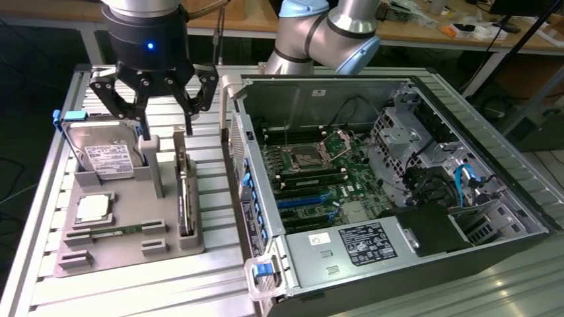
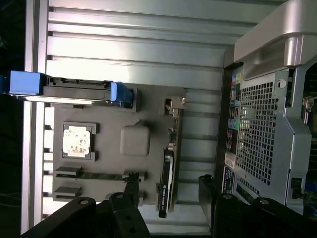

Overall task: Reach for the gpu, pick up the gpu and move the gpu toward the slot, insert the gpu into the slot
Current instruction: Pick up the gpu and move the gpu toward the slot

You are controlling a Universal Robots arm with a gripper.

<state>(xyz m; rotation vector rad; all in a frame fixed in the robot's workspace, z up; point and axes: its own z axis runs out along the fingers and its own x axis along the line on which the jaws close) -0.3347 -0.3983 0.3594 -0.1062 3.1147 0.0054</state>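
Note:
The gpu [image 1: 183,191] stands on its long edge in a groove of the grey holder [image 1: 132,247], a thin dark card with a metal end. My gripper [image 1: 168,135] hangs open just above the card's far end, one finger on each side and not touching it. In the wrist view the gpu [image 2: 168,181] runs between my two dark fingers [image 2: 131,191], and the gripper [image 2: 169,193] has a wide gap. The blue slots [image 1: 304,200] lie on the motherboard inside the open computer case [image 1: 440,218].
On the holder also sit a silver hard drive [image 1: 105,155] with blue tabs, a processor chip [image 1: 94,208] and a green memory stick [image 1: 123,231]. The case's side wall [image 1: 242,165] rises close beside the gpu. Everything stands on a ribbed metal table [image 1: 220,284].

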